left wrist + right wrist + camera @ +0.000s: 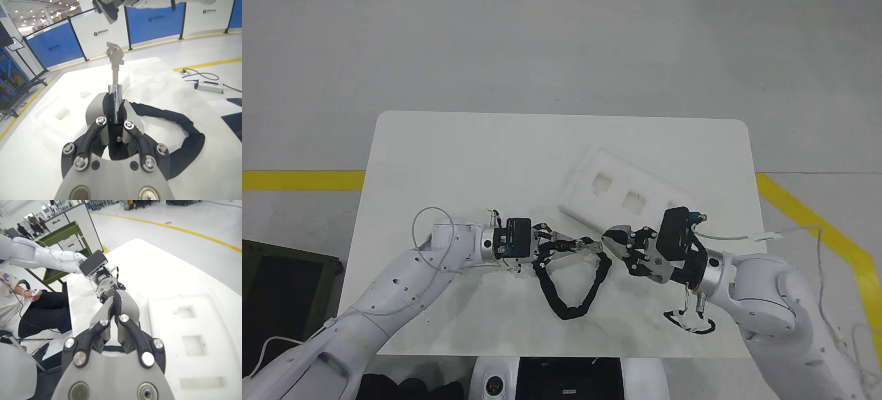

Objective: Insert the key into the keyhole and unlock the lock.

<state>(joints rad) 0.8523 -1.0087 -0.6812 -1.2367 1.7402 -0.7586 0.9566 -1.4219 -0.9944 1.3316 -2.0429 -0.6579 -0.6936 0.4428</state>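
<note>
- Two kinds of stuff to handle at once: stiff, slick metal in the key (115,62) and the chrome lock cylinder (115,90), limp weight in the black sleeved chain (189,132) trailing off it.
- Already seated, by the left wrist view: blade in the keyhole, standing straight out of the cylinder, spare keys (111,47) bunched at the head.
- Clamped on the cylinder with the left gripper (114,98), fingers closed around it, above the white table (442,160); cannot tell whether the chain loop rests on the tabletop.
- Best taken by the flat key head, across its faces. Probably light and thin, apt to slip in smooth pads, so pinch squarely and turn about the blade's axis.
- Likely to twist the cylinder in the left hold during the turn; keep that clamp firm.
- At the right gripper (114,298): fingers drawn together, nothing visible between them, nose to nose with the left one.
- Gained from the top view: both grippers meeting over mid-table, white foam tray (682,185) just beyond.
- Gained from the left wrist view, unlike the others: the key's seating, its head free of any grip.
</note>
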